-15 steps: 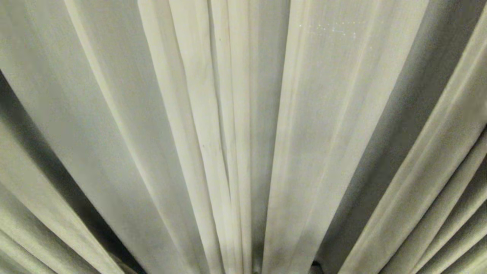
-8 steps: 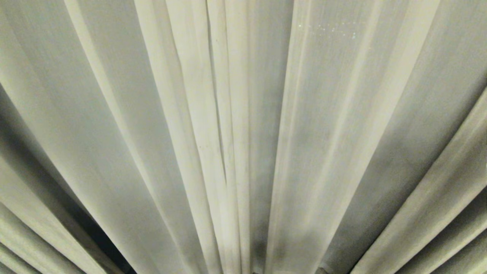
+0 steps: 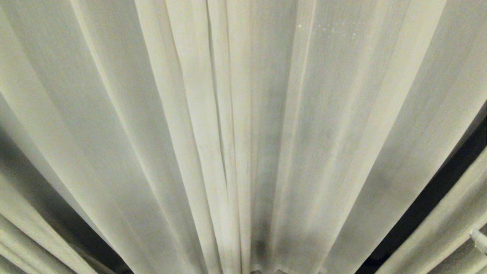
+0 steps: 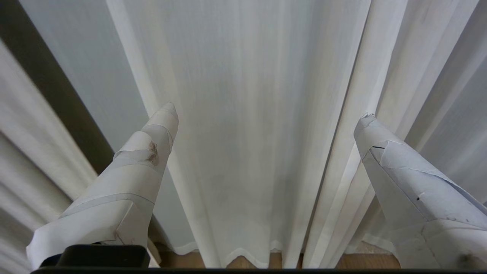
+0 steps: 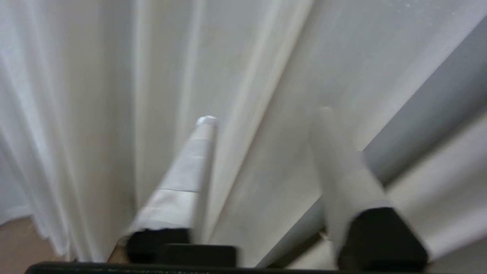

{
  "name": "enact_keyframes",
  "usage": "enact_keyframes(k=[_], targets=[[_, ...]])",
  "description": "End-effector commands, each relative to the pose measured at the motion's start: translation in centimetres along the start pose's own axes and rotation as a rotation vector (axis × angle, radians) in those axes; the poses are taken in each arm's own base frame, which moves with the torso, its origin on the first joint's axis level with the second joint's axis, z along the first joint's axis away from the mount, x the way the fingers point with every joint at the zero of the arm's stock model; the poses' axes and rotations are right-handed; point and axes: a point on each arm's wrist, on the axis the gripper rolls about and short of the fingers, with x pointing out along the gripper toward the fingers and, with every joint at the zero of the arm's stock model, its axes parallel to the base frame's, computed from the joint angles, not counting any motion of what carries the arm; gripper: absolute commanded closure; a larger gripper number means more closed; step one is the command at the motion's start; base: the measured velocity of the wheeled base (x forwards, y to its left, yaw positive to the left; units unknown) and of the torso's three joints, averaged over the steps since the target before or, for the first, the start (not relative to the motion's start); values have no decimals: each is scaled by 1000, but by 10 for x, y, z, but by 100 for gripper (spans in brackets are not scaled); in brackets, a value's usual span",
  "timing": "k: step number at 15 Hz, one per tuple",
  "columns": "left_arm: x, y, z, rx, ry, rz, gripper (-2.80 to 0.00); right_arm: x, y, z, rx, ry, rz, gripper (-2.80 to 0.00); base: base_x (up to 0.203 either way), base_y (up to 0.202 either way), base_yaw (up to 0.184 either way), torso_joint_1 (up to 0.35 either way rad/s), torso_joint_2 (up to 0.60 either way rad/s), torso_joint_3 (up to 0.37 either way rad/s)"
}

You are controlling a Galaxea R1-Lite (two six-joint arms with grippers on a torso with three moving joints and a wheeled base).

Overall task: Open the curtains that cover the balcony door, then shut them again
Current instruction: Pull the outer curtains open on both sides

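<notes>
The cream-white curtains (image 3: 159, 125) hang in long pleats and fill the head view. A dark gap (image 3: 430, 201) shows between the folds at the lower right, and a white taped fingertip (image 3: 478, 239) pokes in beside it. My right gripper (image 5: 266, 115) is close against the curtains (image 5: 95, 95), its taped fingers apart with a broad fold showing between them. My left gripper (image 4: 268, 112) stands wide open before the sheer curtains (image 4: 243, 57), holding nothing. A dark brown strip of the balcony door (image 4: 49, 87) shows between the folds.
Wooden floor (image 4: 247, 262) shows under the curtain hem, and again in the right wrist view (image 5: 19, 243). Fabric closes off the view on every side.
The thick folds at the right of the head view have slid off to the right, and a dark gap has opened there. A white fingertip has come in at the lower right edge.
</notes>
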Motion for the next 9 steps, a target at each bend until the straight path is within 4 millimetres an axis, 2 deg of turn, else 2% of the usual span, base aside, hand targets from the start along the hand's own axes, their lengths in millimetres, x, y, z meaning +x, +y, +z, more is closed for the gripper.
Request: enact_keyframes(k=[1, 3, 6, 9], targets=[[0, 0, 0, 0, 0, 1, -280, -20, 11, -5, -9, -46, -2, 0, 0, 0, 0, 0, 0, 0], [0, 0, 0, 0, 0, 2, -280, -34, 19, -17, 10, -8, -11, 0, 0, 0, 0, 0, 0, 0], [0, 0, 0, 0, 0, 2, -280, -39, 26, -36, 76, 159, -10, 0, 0, 0, 0, 0, 0, 0], [0, 0, 0, 0, 0, 1, -280, -41, 27, -38, 162, 170, 34, 0, 0, 0, 0, 0, 0, 0]])
